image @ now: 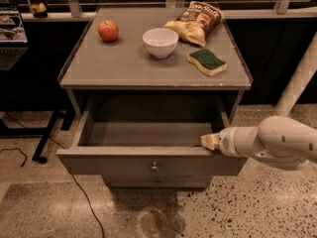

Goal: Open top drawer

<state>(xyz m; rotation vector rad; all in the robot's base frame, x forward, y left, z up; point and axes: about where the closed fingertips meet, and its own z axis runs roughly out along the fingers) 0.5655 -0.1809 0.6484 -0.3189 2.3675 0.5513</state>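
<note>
The top drawer (124,163) of the grey cabinet stands pulled out toward me, its inside bare and its small round metal knob (154,167) at the middle of the flat front. My gripper (208,142) comes in from the right on a white arm and rests on the top edge of the drawer front near its right end, by the right wall. Below the drawer, the edge of a lower drawer front (157,183) shows.
On the cabinet top (99,66) lie a red apple (108,30), a white bowl (160,42), a chip bag (197,22) and a green-and-yellow sponge (207,61). A black cable (84,197) trails on the speckled floor at left. A white post (299,81) stands at right.
</note>
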